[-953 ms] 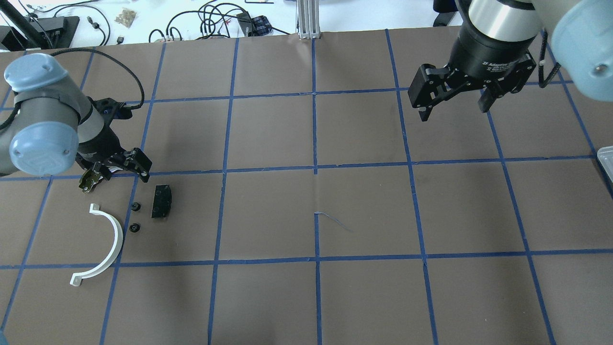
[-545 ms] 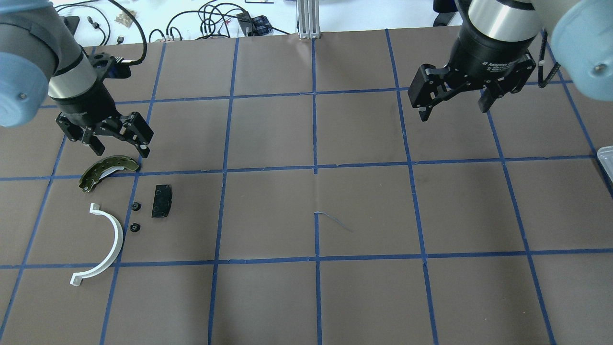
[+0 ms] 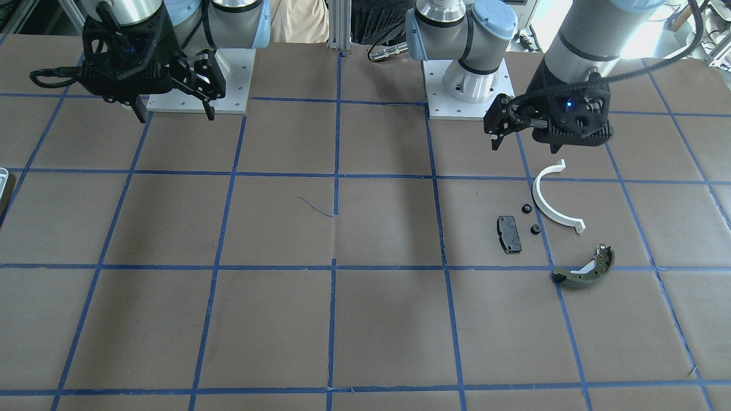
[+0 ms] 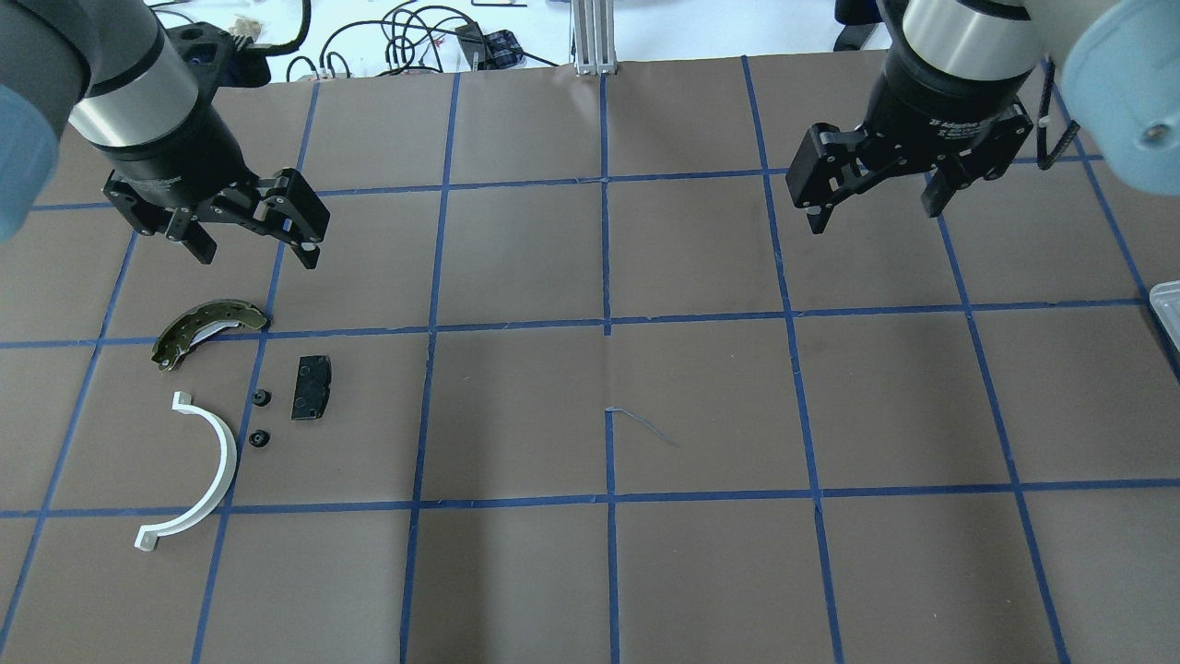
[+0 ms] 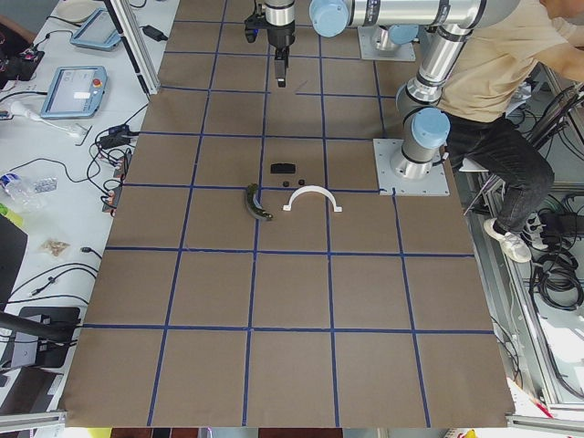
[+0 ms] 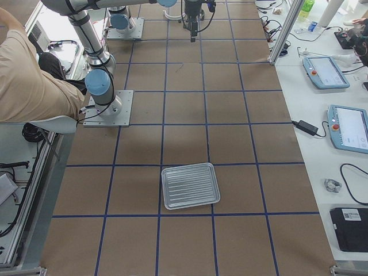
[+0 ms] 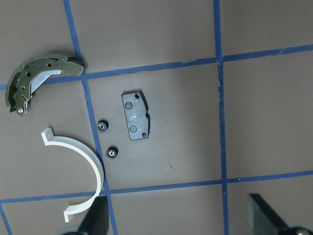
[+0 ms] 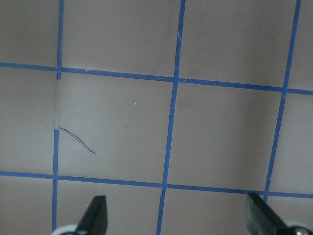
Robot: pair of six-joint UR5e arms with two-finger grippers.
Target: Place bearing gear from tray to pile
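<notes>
Two small black gears lie on the tabletop in the pile, between the white half-ring and the black pad. The brake shoe is nearby. The tray sits well apart, showing only its bare ribbed floor. The left fingers and right fingers are spread, gripping nothing.

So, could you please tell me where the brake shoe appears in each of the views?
Front-facing: shoe lower right, on a blue tape line.
Overhead: shoe at the left, mid-height.
Exterior left: shoe just left of centre.
Exterior right: not in it.
Left wrist: shoe in the top left corner.
Right wrist: not in it.
Landmark: the white half-ring lies beside it in every view that shows it.
</notes>
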